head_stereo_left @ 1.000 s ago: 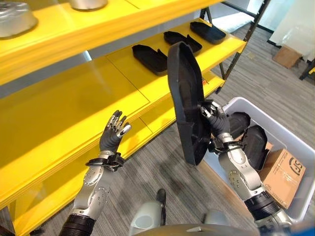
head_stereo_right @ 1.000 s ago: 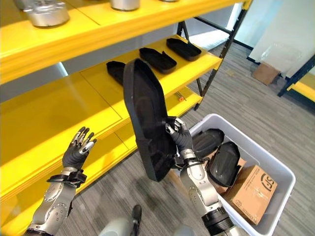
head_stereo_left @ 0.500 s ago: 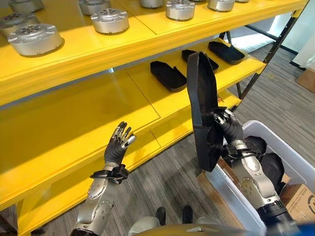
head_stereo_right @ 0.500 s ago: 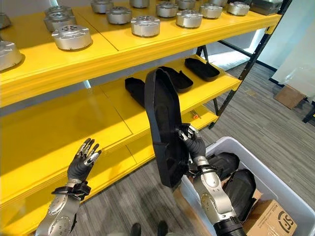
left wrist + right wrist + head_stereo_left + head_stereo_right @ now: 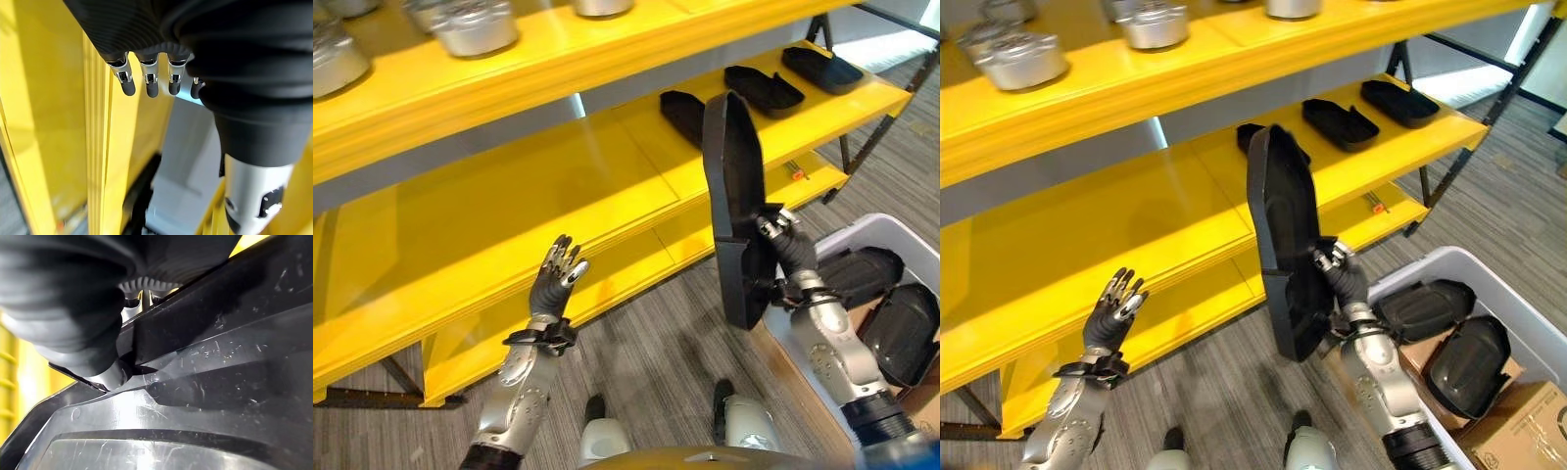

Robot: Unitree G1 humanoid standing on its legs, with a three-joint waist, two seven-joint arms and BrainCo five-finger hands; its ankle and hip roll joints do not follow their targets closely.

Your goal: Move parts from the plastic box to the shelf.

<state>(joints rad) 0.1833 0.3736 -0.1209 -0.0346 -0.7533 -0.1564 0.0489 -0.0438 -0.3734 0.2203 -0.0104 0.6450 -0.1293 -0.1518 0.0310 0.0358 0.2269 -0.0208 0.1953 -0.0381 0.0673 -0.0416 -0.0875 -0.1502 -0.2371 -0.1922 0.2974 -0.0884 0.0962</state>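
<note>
My right hand (image 5: 783, 253) is shut on the edge of a long black plastic part (image 5: 734, 196), which it holds upright in front of the yellow shelf (image 5: 558, 186). In the right wrist view the part (image 5: 210, 382) lies pinched under the thumb. Three more black parts (image 5: 762, 86) lie in a row on the middle shelf level at the right. The grey plastic box (image 5: 1400, 274) stands on the floor at the lower right with dark parts (image 5: 1425, 308) inside. My left hand (image 5: 556, 279) is raised, open and bare, before the lower shelf edge, its straight fingers (image 5: 149, 81) seen in the left wrist view.
Round silver metal parts (image 5: 470, 24) sit on the top shelf level. A cardboard box (image 5: 1528, 431) lies in the plastic box's right end. The middle shelf level has a broad bare stretch left of the black parts. Grey carpet floor runs in front of the shelf.
The whole picture has shifted, so the camera has moved. My right hand still holds the black part upright, now a little nearer the shelf. The left hand stays raised and open.
</note>
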